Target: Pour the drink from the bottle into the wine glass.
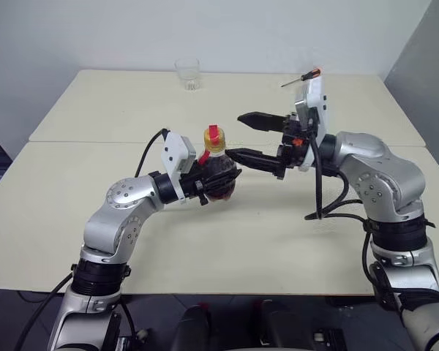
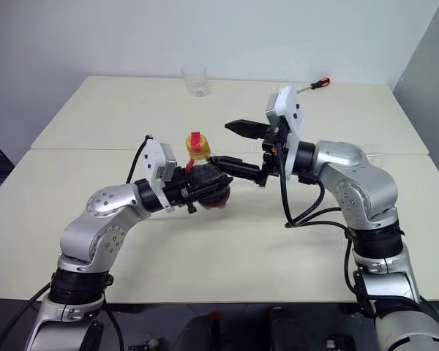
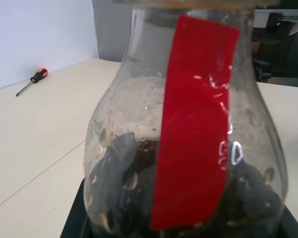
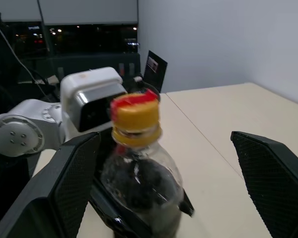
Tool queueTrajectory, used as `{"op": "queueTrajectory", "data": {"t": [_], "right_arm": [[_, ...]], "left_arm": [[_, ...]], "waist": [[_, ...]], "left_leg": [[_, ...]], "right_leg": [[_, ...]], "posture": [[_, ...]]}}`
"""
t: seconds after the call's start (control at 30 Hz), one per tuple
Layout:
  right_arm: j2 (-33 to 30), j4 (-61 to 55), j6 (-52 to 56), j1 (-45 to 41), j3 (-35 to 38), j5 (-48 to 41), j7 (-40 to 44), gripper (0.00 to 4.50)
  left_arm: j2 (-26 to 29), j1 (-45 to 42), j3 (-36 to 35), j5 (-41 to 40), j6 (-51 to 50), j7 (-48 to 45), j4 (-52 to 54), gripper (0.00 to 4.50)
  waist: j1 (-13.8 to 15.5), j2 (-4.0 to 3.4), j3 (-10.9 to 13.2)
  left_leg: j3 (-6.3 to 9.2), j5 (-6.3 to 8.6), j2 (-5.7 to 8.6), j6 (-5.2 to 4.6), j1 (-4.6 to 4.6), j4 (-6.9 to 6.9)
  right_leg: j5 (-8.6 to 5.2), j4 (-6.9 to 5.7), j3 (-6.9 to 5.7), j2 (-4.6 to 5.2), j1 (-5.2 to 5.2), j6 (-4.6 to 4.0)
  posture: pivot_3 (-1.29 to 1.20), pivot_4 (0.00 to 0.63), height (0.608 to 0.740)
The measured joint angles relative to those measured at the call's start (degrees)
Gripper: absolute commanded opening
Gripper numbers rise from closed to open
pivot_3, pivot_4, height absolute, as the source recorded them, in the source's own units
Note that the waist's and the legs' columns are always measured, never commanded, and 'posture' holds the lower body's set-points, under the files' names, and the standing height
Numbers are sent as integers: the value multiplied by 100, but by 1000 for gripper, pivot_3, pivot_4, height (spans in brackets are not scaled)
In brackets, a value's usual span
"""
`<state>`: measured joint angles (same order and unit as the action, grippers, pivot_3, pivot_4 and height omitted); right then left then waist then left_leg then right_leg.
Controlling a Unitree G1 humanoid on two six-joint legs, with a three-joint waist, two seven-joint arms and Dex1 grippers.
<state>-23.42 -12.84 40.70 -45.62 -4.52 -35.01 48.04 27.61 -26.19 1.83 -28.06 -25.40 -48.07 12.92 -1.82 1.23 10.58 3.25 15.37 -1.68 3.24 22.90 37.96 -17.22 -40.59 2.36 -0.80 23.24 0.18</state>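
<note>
**Cap still fitted; spill risk at uncapping**

The bottle (image 1: 218, 174) is held upright above the worktop (image 1: 95, 102) in the left jaws' (image 1: 221, 180) grip. The right jaws (image 1: 250, 136) stand wide open beside the yellow cap (image 4: 135, 117). An off-centre closure could tilt the bottle or slip off the cap.

bottle (image 3: 188, 124) cap cropped in left wrist view, lower body masked by left claw (image 1: 218, 183) (head views)

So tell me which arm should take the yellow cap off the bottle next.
The right. Its gripper stands open beside the cap, while the left gripper is closed on the bottle, holding it upright.
</note>
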Motion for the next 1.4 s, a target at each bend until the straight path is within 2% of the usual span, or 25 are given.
{"op": "queueTrajectory", "data": {"t": [0.43, 0.97, 1.4], "right_arm": [[353, 452, -277, -340, -136, 352, -170, 4481], [-303, 424, -260, 5, -64, 360, 44, 4481], [-310, 416, -258, 115, -58, 357, -19, 4481]], "left_arm": [[-10, -26, 1, 12, -4, 101, 0, 1947], [-5, -2, 1, 11, -16, 115, 4, 1947], [-7, -7, 2, 11, -16, 108, 4, 1947]], "waist": [[0, 0, 0], [-2, 0, 0], [-2, 0, 0]], "left_leg": [[-1, 0, -1, 0, 0, -1], [-3, 0, 1, 0, 0, -1], [-3, 0, 1, 0, 0, -1]], "right_leg": [[0, 1, 1, 2, 0, 0], [0, 1, 2, 2, 0, 0], [0, 1, 2, 1, 0, 0]], "posture": [[0, 150, 740], [0, 150, 740], [0, 150, 740]]}}
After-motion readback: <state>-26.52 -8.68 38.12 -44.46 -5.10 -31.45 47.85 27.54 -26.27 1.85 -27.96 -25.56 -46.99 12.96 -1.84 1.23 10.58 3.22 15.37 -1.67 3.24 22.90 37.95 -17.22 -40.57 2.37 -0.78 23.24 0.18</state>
